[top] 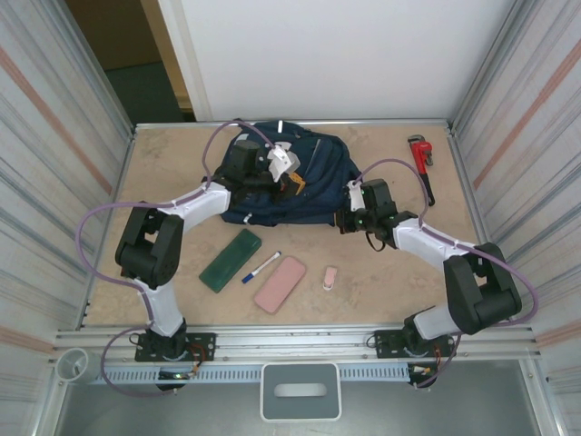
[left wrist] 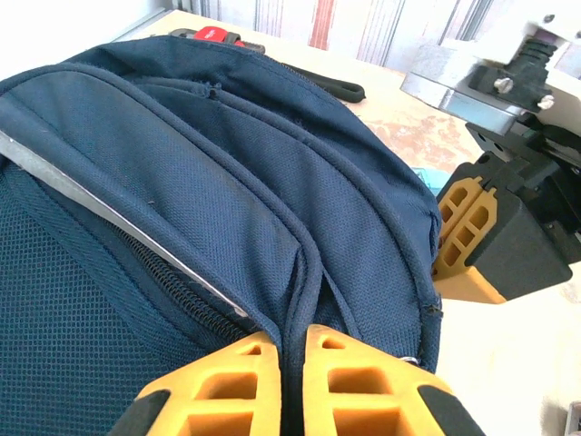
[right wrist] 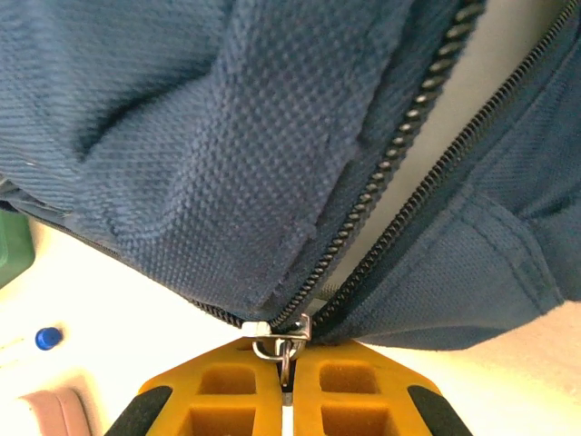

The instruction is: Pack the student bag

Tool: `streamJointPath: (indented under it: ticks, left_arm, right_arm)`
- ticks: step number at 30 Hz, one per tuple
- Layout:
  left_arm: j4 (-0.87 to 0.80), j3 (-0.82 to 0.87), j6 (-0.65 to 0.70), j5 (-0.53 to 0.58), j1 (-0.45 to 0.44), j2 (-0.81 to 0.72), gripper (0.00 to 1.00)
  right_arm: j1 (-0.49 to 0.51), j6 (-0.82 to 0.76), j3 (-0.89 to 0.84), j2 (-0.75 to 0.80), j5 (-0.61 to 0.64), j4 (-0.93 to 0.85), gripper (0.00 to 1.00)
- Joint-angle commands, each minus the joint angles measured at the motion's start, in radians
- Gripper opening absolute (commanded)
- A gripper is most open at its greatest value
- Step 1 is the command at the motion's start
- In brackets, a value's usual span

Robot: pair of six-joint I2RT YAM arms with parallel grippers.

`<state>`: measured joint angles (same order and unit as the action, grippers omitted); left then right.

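Red wrench (top: pixel 421 156), green case (top: pixel 231 260), pen (top: pixel 261 267), pink case (top: pixel 280 284) (eraser (top: pixel 329 278) beside)

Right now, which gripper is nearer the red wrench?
Right. The right gripper is left of the red wrench, at the student bag's edge; the left gripper is farther left.

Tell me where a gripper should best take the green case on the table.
Probably across its narrow width at mid-length, from straight above: the green case lies flat and long on the table, long edges exposed. The pen lies close on its right, so mind that side.
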<state>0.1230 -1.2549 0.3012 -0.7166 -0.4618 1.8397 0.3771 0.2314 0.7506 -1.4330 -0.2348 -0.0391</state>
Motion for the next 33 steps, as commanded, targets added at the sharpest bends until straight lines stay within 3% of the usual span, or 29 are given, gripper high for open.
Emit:
streamJointPath:
  ticks: [1, 7, 13, 17, 22, 26, 30, 31, 33]
  left_arm:
    - [-0.061, -0.03, 0.08, 0.069, 0.049, -0.02, 0.0]
    - [-0.099, -0.038, 0.153, 0.179, 0.051, -0.011, 0.0]
    - [-0.125, -0.05, 0.21, 0.251, 0.057, 0.005, 0.0]
    - [-0.135, -0.048, 0.233, 0.23, 0.058, 0.009, 0.0]
    - [-0.12, -0.04, 0.208, 0.146, 0.059, 0.003, 0.0]
    - [-0.118, -0.038, 0.198, 0.102, 0.059, 0.003, 0.0]
    - [-0.114, -0.045, 0.166, 0.067, 0.052, 0.021, 0.0]
    - [-0.116, -0.047, 0.164, 0.069, 0.049, 0.029, 0.02]
    - [-0.131, -0.055, 0.166, 0.094, 0.034, 0.04, 0.17]
  right_arm:
    - [-0.066, 0.043, 0.023, 0.043, 0.118, -0.155, 0.0]
    - [-0.101, 0.043, 0.029, 0.085, 0.132, -0.233, 0.0]
    - [-0.113, 0.066, 0.069, 0.084, 0.247, -0.343, 0.0]
    - [-0.116, 0.044, 0.08, 0.076, 0.227, -0.325, 0.0]
    - [-0.096, -0.006, 0.052, 0.078, 0.091, -0.232, 0.0]
    - [-0.066, -0.028, 0.038, 0.07, 0.082, -0.188, 0.0]
    - [-0.031, 0.011, 0.023, 0.035, 0.017, -0.096, 0.0]
    - [-0.021, 0.025, 0.018, 0.034, 0.02, -0.077, 0.0]
    - [-0.007, 0.058, 0.014, 0.036, 0.019, -0.058, 0.0]
